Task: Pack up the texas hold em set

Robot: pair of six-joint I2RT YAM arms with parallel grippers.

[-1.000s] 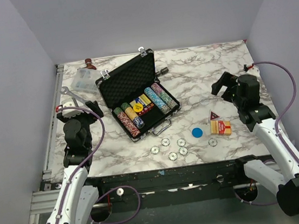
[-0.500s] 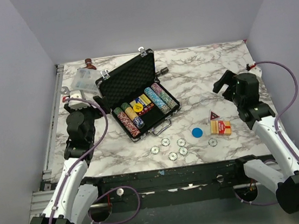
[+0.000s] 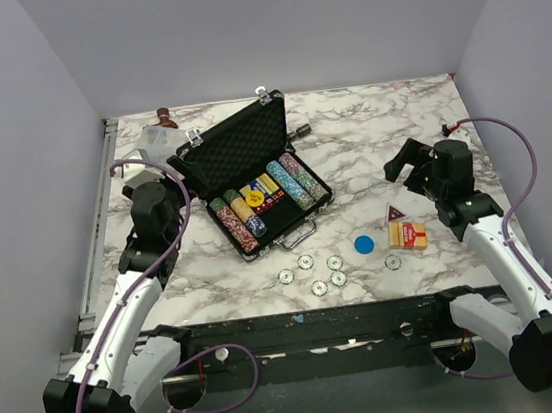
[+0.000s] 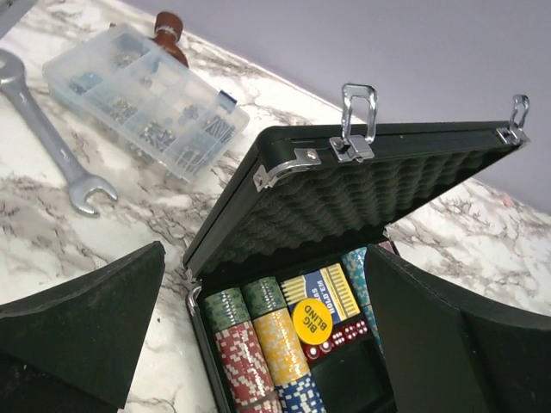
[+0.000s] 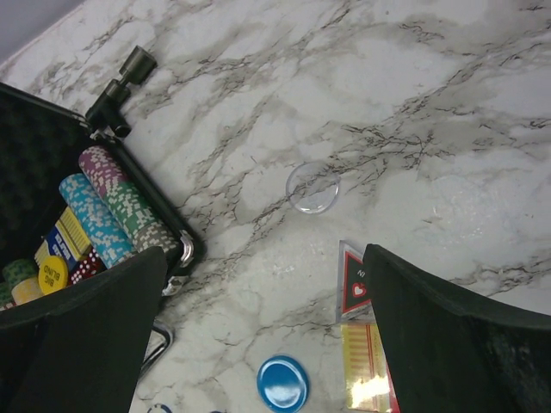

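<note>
The black briefcase point(image 3: 253, 184) lies open at the table's middle, with its foam-lined lid point(image 4: 344, 202) raised. Multicoloured chip rows point(image 3: 243, 221) and a yellow "Big Blind" disc point(image 4: 312, 320) sit inside. Several loose pale chips point(image 3: 316, 272) lie in front of it. The blue disc point(image 3: 363, 245) and the red-yellow card box point(image 3: 407, 235) lie to its right. My left gripper point(image 3: 170, 177) is open and empty just left of the case. My right gripper point(image 3: 401, 161) is open and empty above the card box point(image 5: 366, 379) and the blue disc point(image 5: 282, 383).
A clear plastic box point(image 4: 146, 103) and a silver wrench point(image 4: 52, 138) lie at the back left. A small black tool point(image 5: 120, 86) lies behind the case. A clear disc point(image 5: 313, 187) and a triangular red card point(image 5: 353, 288) lie near the card box.
My left arm has swung forward and right, towards the open briefcase, and now hides the wrench in the top view. My right gripper has shifted slightly left.
</note>
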